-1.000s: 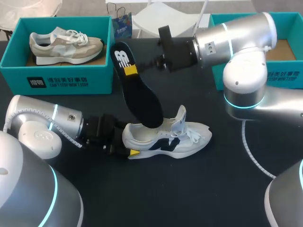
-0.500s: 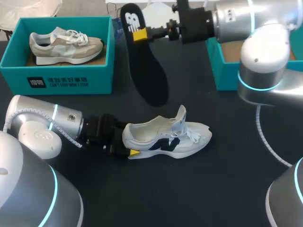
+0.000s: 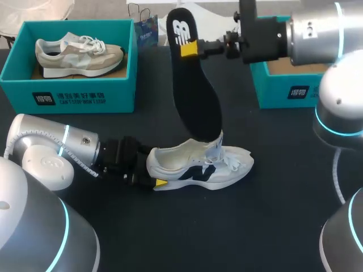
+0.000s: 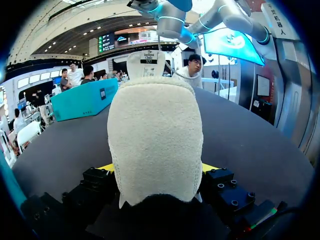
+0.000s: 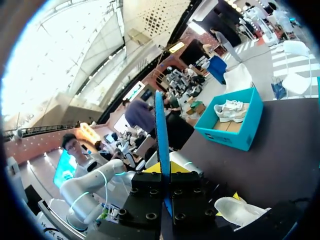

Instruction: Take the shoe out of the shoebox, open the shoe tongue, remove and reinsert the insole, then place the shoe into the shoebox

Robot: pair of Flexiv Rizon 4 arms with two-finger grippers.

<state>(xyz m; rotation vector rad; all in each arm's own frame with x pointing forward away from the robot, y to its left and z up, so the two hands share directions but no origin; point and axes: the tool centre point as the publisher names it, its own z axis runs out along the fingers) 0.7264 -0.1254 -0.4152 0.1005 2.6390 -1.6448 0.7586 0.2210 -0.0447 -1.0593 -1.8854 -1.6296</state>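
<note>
A white shoe (image 3: 198, 164) with black markings lies on its sole on the dark table, its tongue (image 3: 215, 141) pulled up. My left gripper (image 3: 152, 177) is shut on the heel; in the left wrist view the fleecy heel (image 4: 155, 135) fills the gap between the yellow tips of my left gripper (image 4: 157, 170). My right gripper (image 3: 190, 48) is shut on the heel end of the black insole (image 3: 195, 96), which hangs down with its toe end just above the shoe's tongue. In the right wrist view the insole (image 5: 161, 125) shows edge-on between the fingers of my right gripper (image 5: 165, 170).
A teal shoebox (image 3: 68, 96) at the back left holds a beige shoe (image 3: 79, 54). A second teal shoebox (image 3: 283, 90) stands at the back right, partly behind my right arm. The same left box (image 5: 235, 125) shows in the right wrist view.
My right arm has lifted the insole out of the shoe's opening and carried it up and to the right; its toe now hangs over the tongue. The left arm and shoe kept still.
</note>
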